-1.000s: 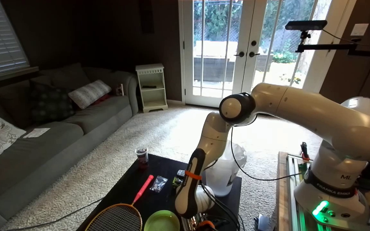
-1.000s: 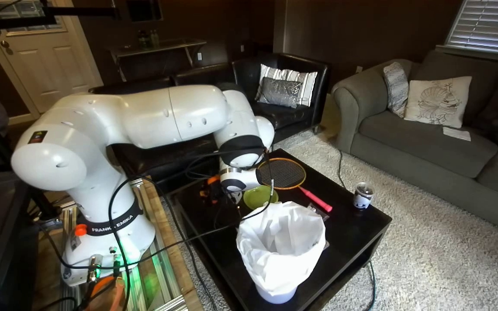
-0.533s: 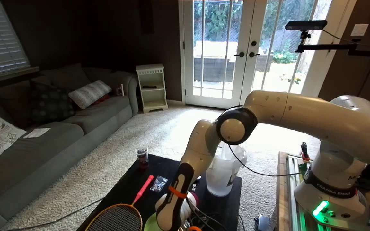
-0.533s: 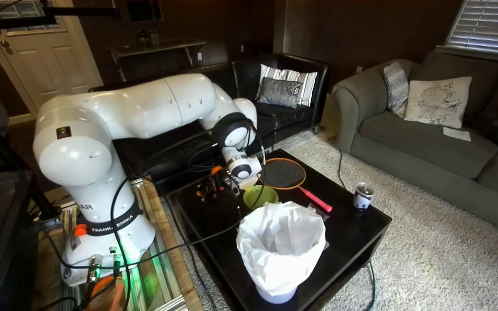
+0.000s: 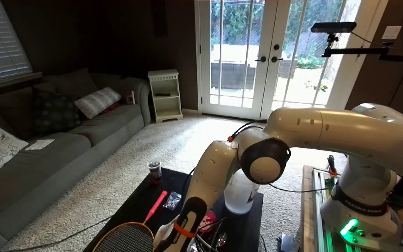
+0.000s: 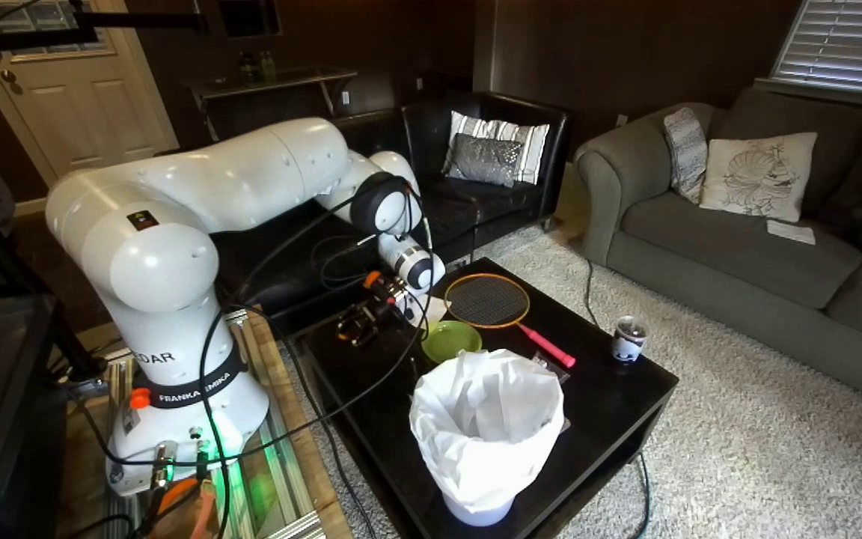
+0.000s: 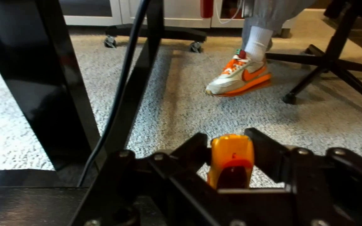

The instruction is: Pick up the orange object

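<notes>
The orange object [image 7: 233,149] is a small yellow-orange thing with a red band and a dark patch, like a toy car. It stands between the black fingers of my gripper [image 7: 228,137] in the wrist view, touched from both sides, with carpet showing behind it. My gripper [image 6: 350,328] is tilted sideways over the black table's left corner in an exterior view, left of the green bowl [image 6: 451,340]. The object is too small and dark to make out there. In an exterior view the arm [image 5: 201,196] reaches below the bottom edge, so the gripper is out of view.
A white-lined bin [image 6: 487,427], a racket [image 6: 488,301] and a cup [image 6: 628,338] stand or lie on the black table [image 6: 610,404]. A pink container [image 5: 206,221] is beside the arm. A person's shoe [image 7: 240,75] and a black post [image 7: 39,78] show in the wrist view.
The arm has moved from beside the bowl towards the table's far side, and the wrist has swung from pointing down to sideways. The bowl is now hidden by the arm in an exterior view.
</notes>
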Motion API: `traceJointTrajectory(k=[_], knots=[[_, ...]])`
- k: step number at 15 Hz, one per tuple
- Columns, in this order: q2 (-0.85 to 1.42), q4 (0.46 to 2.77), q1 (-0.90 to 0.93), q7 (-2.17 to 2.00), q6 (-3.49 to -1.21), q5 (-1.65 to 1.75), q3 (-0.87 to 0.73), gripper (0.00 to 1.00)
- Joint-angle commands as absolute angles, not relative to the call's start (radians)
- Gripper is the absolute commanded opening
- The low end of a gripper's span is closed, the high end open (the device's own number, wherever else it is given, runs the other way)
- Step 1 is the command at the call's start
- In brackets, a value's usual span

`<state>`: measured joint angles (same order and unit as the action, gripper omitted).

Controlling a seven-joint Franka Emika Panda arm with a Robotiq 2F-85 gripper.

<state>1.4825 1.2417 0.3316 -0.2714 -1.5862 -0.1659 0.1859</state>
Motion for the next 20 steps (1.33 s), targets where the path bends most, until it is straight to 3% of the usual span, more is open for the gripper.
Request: traceJointTrajectory(k=[1,16,17,18,20], knots=[[1.5,1.171,0.42,-0.336,-1.457,-0.107,0.136,0.15],[1.498,1.107,0.67,-0.408,-1.233,0.287,-0.016,0.16],[1.498,1.109,0.683,-0.409,-1.235,0.322,-0.026,0.46],[1.498,1.11,0.697,-0.408,-1.24,0.356,-0.035,0.66],[1.497,1.113,0.71,-0.408,-1.254,0.402,-0.043,0.78]])
